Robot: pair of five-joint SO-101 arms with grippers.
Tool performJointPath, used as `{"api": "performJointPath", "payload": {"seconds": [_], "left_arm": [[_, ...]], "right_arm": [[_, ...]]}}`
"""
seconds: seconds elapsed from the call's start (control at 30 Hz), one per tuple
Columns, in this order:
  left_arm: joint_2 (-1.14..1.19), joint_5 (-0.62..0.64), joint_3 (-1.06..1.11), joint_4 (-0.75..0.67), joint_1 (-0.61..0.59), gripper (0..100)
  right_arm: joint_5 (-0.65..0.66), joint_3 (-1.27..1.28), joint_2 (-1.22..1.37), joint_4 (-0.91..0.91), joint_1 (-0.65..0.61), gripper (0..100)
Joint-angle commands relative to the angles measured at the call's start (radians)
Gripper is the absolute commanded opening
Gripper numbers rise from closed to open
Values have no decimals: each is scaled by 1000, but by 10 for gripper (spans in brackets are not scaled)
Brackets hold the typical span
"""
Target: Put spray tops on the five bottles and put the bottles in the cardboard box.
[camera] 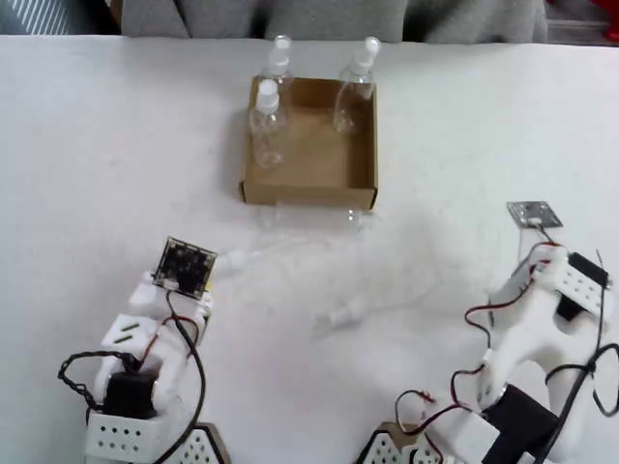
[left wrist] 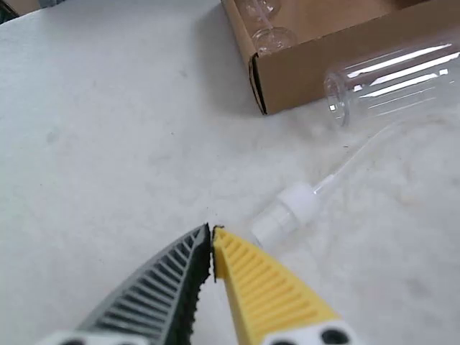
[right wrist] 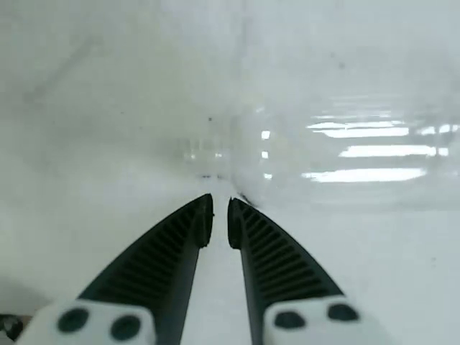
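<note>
Left fingers [left wrist: 262,284]: your grey and yellow tips are pressed together with nothing between them, low over the tabletop [left wrist: 108,144].
Spray top [left wrist: 284,215]: it lies on its side just beside those tips, with its thin tube trailing off toward the box [left wrist: 323,68].
Loose bottle [left wrist: 395,75]: clear and uncapped, it lies on its side on the tabletop just beside the box's front wall.
Right fingers [right wrist: 273,259]: both are black, and your tips are all but together with only a slim gap, holding nothing.
Clear shape [right wrist: 352,151]: just past your right tips, it shows bright streaks and looks like a bottle on its side, though the view is too hazy to be sure.
Left bottle [camera: 268,121]: it stands upright inside the box by the left wall, with a top on.
Right bottle [camera: 354,92]: it stands upright in the box's back right corner, with a top on.
Back bottle [camera: 280,56]: it stands upright at the box's back edge, with a top on.
Other top [camera: 343,314]: it lies loose on the tabletop between your two arms, well apart from the box.
</note>
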Motion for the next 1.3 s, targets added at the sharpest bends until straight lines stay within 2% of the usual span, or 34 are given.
{"api": "performJointPath", "payload": {"seconds": [0.0, 0.17, 0.37, 0.47, 0.67, 0.8, 0.93, 1.03, 1.17, 1.27], "left_arm": [[-10, -5, -3, 3, -5, 25], [-10, -5, -3, 3, -5, 26], [-10, -5, -3, 3, -5, 27], [-10, -5, -3, 3, -5, 27], [-10, -5, -3, 3, -5, 27], [-10, -5, -3, 3, -5, 27], [-10, -5, -3, 3, -5, 27], [-10, -5, -3, 3, -5, 27], [-10, -5, -3, 5, -5, 27], [-10, -5, -3, 5, -5, 27]], "right_arm": [[-60, -5, -35, -74, -81, 17], [-84, -12, -35, -165, -134, 17], [-54, -31, -51, -214, -171, 21], [55, -104, -82, -166, -168, 22], [359, -247, -148, 70, -151, 30], [568, -296, -153, 124, -111, 132], [789, -281, -150, 39, -73, 183], [916, -244, -116, -114, -82, 183], [950, -255, -5, -338, -136, 185], [982, -319, 113, -383, -166, 229]]}}
